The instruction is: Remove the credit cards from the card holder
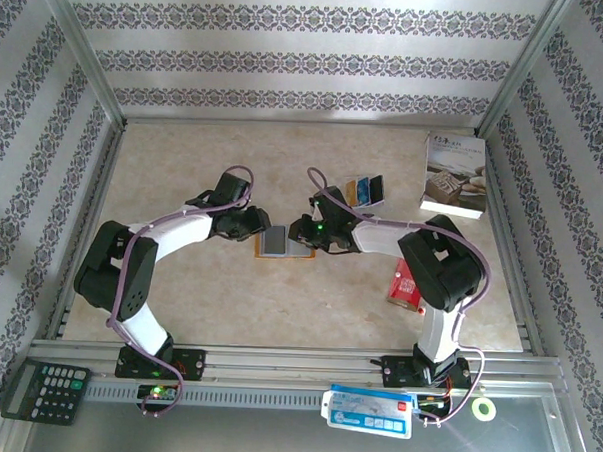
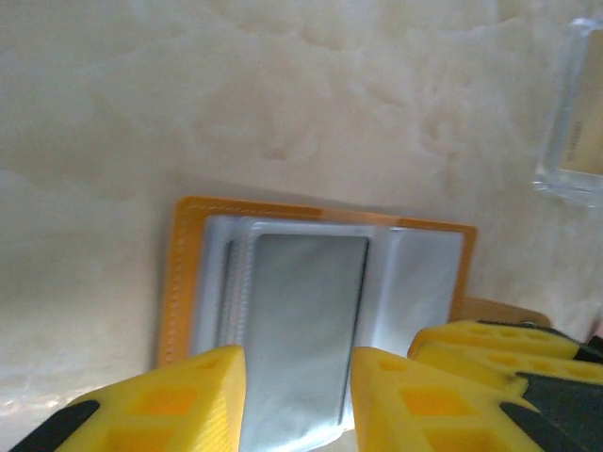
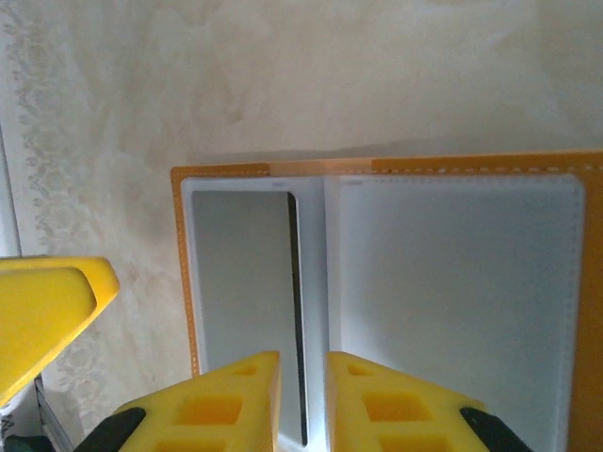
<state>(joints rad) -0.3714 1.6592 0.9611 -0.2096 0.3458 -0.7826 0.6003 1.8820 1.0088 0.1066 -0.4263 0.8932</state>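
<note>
One card holder (image 1: 277,243) lies open and flat on the counter (image 1: 184,161), about midway between the two arms. Its orange border (image 2: 181,282) frames clear sleeves, and one sleeve holds what looks like a single grey card (image 2: 311,301). The right wrist view shows two panels side by side, with the dark edge of the card (image 3: 295,311) in the left one.

The left gripper (image 1: 260,224) hangs over the holder. Its fingers (image 2: 188,395) are spread a little, with the grey sleeve showing in the gap. The right gripper (image 1: 299,233) reaches in from the other side. Its fingers (image 3: 226,400) are nearly together astride the dark card edge, but it cannot be told whether they pinch it.

Three cards (image 1: 366,192) lie in a row just beyond the right gripper, apart from the holder.

Around them are:
- one white book (image 1: 454,176) at the far right
- one red packet (image 1: 407,288), partly hidden by the right arm
- one calculator (image 1: 44,390), one blue-and-white packet (image 1: 369,409) and one tape roll (image 1: 486,409) on the near rail
</note>
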